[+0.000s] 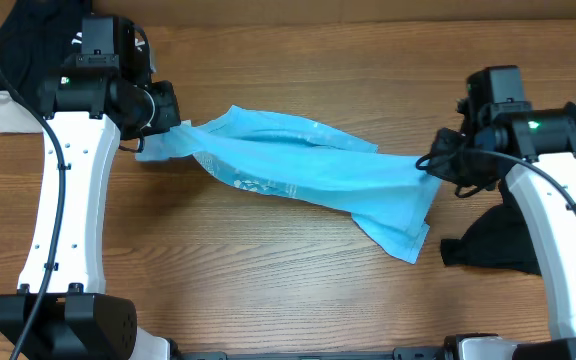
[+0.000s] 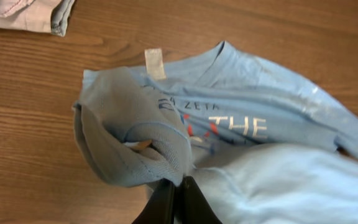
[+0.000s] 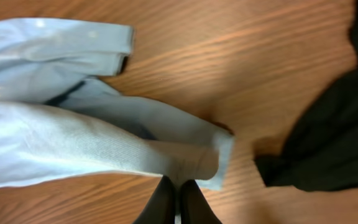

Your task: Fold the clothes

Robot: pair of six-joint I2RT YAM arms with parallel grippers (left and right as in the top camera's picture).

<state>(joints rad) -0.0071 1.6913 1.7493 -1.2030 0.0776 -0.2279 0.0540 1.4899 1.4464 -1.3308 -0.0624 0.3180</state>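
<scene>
A light blue T-shirt (image 1: 308,170) hangs stretched across the middle of the table between both arms. My left gripper (image 1: 175,125) is shut on its left end, near the collar. In the left wrist view the jaws (image 2: 178,182) pinch bunched blue fabric (image 2: 135,137), with a white tag and pale and red lettering (image 2: 229,124) showing beyond. My right gripper (image 1: 430,160) is shut on the shirt's right end. In the right wrist view the jaws (image 3: 176,182) clamp a fold of blue cloth (image 3: 185,158). A loose corner (image 1: 403,235) droops toward the table.
A black garment (image 1: 493,240) lies at the right under the right arm, also at the right edge of the right wrist view (image 3: 334,137). Another black garment (image 1: 23,45) sits on a pale garment at the far left. A beige garment (image 2: 23,12) lies beyond the shirt.
</scene>
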